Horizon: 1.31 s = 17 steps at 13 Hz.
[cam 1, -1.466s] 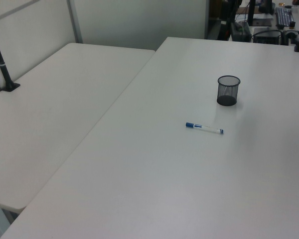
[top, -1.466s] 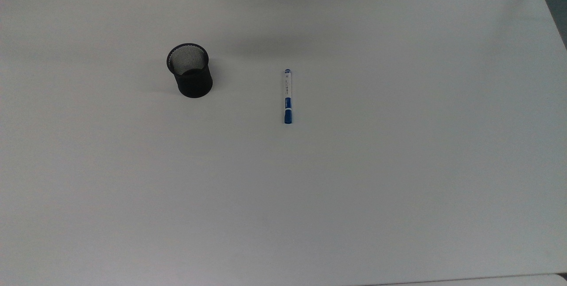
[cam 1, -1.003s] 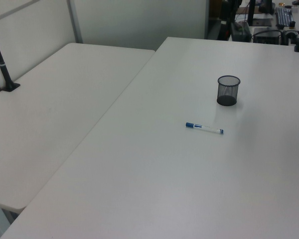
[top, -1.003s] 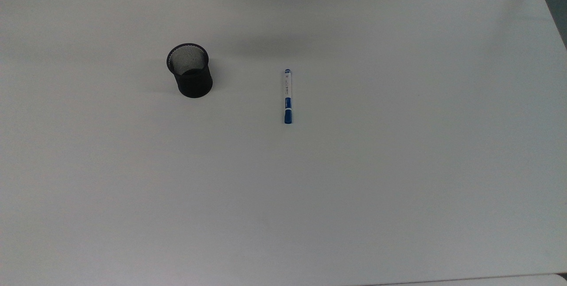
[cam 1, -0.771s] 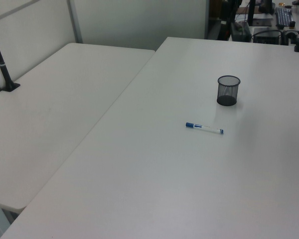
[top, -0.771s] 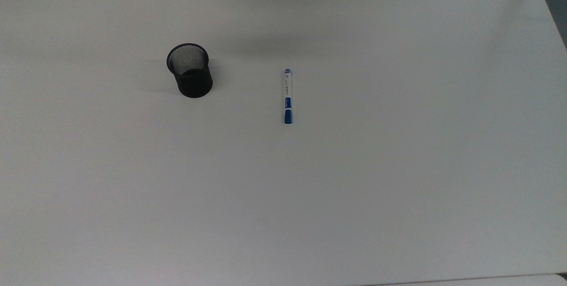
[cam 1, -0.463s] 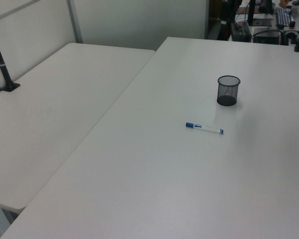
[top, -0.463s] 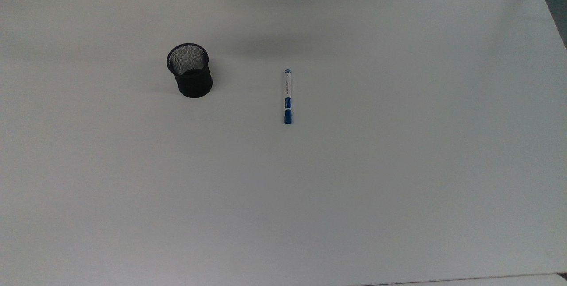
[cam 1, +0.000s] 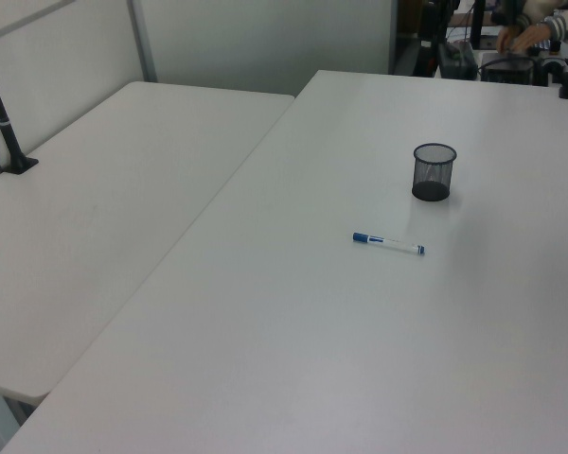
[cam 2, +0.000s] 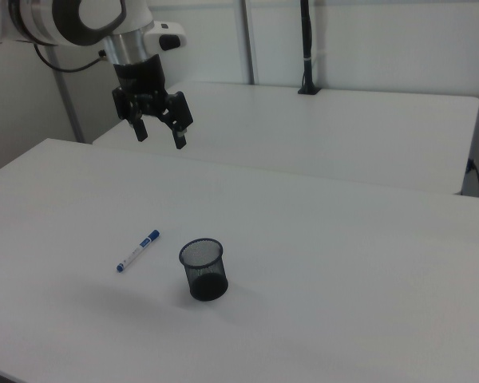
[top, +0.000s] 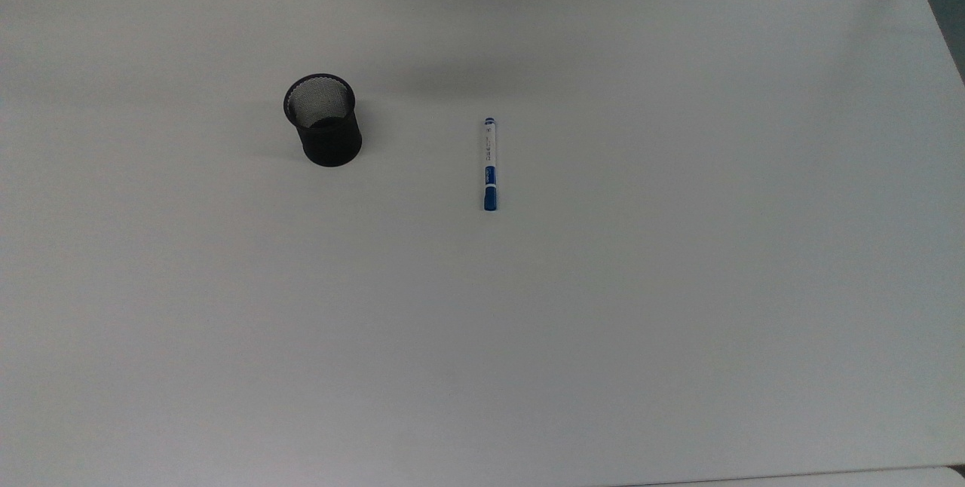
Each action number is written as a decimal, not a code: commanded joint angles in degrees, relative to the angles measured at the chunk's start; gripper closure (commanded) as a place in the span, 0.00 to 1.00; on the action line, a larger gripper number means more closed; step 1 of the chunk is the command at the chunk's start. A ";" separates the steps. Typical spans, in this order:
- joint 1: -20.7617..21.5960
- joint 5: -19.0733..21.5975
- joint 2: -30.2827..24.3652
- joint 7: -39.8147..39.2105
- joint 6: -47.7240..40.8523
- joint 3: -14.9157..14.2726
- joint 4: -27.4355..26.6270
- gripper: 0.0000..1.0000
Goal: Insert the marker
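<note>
Nothing has moved: my black two-finger gripper [cam 2: 160, 132] hangs spread (empty), blue-capped white marker [top: 489, 163] untouched at three o'clock of black mesh cup [top: 324, 120].

There is dark print along the white barrel of the marker [top: 490, 163] and on its blue band, lying on the counter [top: 603, 321], but the letters are too small to make out; nothing else carries writing
</note>
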 commanded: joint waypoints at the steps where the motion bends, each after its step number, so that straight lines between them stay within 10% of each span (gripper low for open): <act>1: 0.92 0.09 0.17 -7.36 0.52 0.14 -1.93 0.00; 17: 14.72 -4.39 18.53 12.12 16.51 0.49 -6.59 0.01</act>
